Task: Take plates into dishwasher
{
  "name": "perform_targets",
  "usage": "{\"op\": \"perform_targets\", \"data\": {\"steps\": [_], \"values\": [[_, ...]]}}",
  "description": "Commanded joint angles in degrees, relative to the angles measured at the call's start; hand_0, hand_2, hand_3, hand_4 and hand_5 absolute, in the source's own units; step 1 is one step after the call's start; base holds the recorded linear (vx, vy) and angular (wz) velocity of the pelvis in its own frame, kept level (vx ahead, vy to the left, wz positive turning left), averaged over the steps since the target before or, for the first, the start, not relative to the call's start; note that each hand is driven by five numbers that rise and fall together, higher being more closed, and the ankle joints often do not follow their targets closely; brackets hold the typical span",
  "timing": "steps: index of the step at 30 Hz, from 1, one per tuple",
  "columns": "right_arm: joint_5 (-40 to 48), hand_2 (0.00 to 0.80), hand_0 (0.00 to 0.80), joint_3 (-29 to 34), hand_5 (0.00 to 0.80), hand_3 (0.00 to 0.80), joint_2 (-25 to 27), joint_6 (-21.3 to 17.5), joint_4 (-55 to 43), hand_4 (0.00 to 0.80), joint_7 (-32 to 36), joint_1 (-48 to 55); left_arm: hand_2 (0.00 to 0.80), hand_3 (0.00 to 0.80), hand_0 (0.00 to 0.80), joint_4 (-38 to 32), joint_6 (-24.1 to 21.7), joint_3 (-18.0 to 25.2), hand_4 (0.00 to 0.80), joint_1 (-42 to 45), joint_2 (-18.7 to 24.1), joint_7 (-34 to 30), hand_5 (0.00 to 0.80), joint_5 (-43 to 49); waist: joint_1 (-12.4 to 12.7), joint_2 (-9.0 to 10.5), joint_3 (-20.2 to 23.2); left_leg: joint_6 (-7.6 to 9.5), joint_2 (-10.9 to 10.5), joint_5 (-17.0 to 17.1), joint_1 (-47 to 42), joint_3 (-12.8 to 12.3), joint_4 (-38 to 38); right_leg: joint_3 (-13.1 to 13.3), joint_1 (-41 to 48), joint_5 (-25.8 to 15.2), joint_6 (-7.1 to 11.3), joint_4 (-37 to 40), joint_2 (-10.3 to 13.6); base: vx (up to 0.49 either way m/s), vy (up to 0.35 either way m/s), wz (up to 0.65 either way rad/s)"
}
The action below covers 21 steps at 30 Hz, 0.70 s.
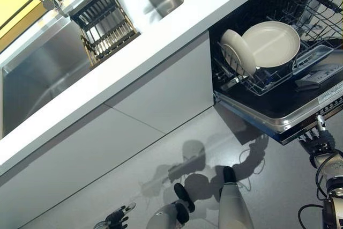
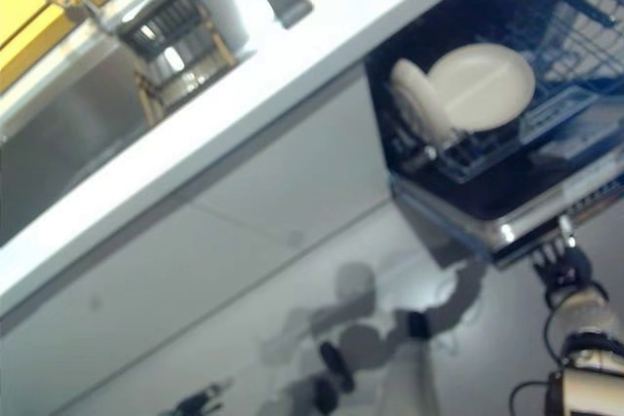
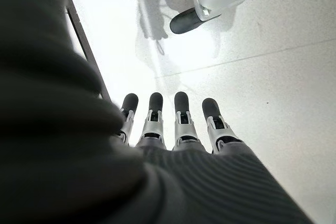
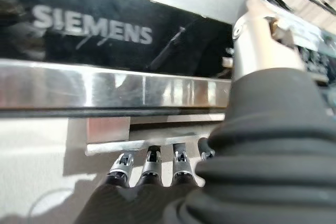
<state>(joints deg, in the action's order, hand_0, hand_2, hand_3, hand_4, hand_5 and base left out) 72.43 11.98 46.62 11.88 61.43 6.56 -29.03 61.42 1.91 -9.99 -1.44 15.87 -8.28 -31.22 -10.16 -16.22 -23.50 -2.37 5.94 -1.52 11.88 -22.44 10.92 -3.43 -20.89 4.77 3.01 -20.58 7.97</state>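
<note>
Under the steel-edged black dishwasher door [image 1: 300, 112], right hand's fingers lie straight; two cream plates [image 1: 268, 44] racked above. Left hand [image 1: 113, 218] relaxed, well away.

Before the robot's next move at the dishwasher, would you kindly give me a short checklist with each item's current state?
1. Plates seated in the lower rack: ok, both there.
2. Dishwasher door down: ok.
3. Right hand at the door: ok, fingers under it, thumb on the door's edge.
4. Right hand's grip firm: cannot tell.
5. Left hand free: ok, fingers straight above the floor, holding nothing.
6. More plates at the sink: none.
</note>
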Motion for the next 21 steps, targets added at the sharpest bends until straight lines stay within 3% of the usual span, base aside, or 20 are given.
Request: {"op": "perform_targets", "data": {"steps": [1, 11, 21], "values": [[0.65, 0.0, 0.0, -1.88, 0.0, 0.0, 2.89, -2.24, -12.25, 0.0, 5.72, -11.78, 0.0, 0.0, 0.0, -2.8, 0.81, -0.12, 0.0, 3.7, 2.81, 1.44, 0.0, -1.66, 2.47, 3.49, 2.52, 1.16, -0.26, -7.81, 3.39, 1.44, 14.6, -2.87, 3.34, 2.64, -4.35, 2.94, -3.07, -0.018, -0.058, 0.14], [1.34, 0.0, 0.0, -7.35, 0.0, 0.0, 4.87, -2.0, -15.83, 0.0, 4.97, -20.48, 0.0, 0.0, 0.0, -3.25, 0.94, -0.21, 0.0, 3.75, 4.38, 0.27, 0.0, -0.88, 4.91, 5.41, 2.85, 0.43, 0.22, -5.89, 2.85, 2.75, 12.7, -4.46, 4.47, 2.64, -4.47, 3.27, -3.51, 0.0, -0.045, 0.11], [5.44, 0.0, 0.0, -7.58, 0.0, 0.0, 5.77, -5.43, -14.08, 0.0, 9.57, -23.35, 0.0, 0.0, 0.0, -2.95, 1.2, -0.36, 0.0, 4.36, 5.1, 0.17, 0.0, 0.86, 6.56, 6.68, 4.13, -0.19, 0.83, -4.65, 1.61, 3.39, 11.69, -5.74, 7.79, 1.8, -4.23, 5.85, -3.78, 0.019, -0.037, 0.08]]}}
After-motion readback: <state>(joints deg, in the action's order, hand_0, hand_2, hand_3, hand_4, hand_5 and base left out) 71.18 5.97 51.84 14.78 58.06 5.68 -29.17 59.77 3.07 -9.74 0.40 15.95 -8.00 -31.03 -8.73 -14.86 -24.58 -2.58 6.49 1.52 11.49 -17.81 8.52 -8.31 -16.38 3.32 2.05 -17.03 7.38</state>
